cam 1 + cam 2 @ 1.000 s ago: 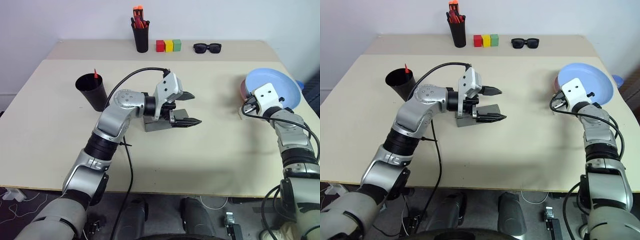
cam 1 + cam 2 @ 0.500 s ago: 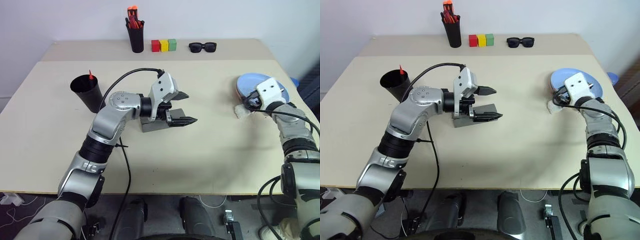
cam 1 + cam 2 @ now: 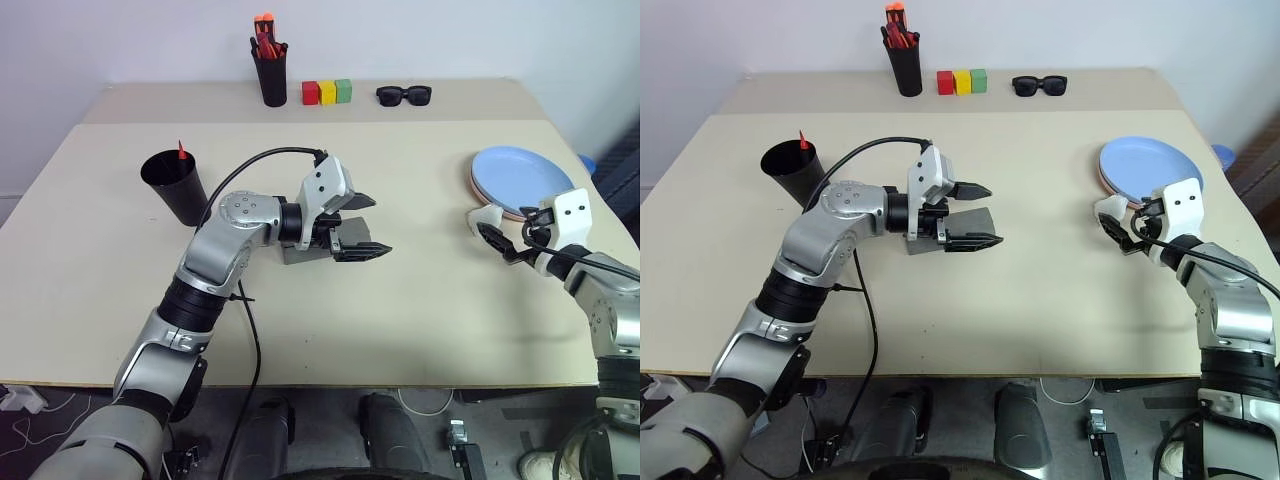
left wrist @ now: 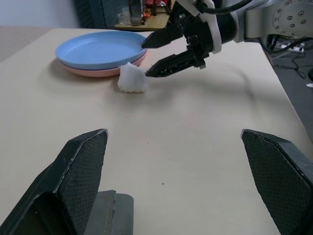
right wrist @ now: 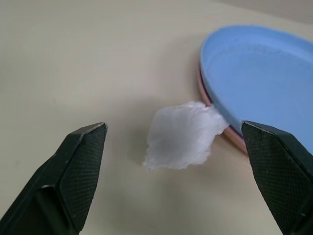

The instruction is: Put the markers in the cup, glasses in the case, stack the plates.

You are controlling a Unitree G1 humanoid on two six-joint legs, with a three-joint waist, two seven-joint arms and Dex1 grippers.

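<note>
Since the blue plate (image 3: 520, 178) already sits on the pink plate (image 4: 100, 72) near the right edge of the bench (image 3: 420, 300), stacking looks done to me, and the job for the right tool (image 3: 508, 243) is just clearing out cleanly. Its jaws are spread wide with nothing in them. A crumpled white wad (image 5: 183, 134) lies touching the stack's rim, right by the tips, so I'd pull straight away without dragging it or nudging the plates.

The left tool (image 3: 358, 226) hangs wide open and empty over the grey case (image 3: 940, 222) mid-bench. The glasses aren't inside; they lie at the back of the bench. The cup (image 3: 176, 186) stands toward the left edge with a red tip (image 3: 182, 150) poking out, so at least one marker seems to be in.
</note>
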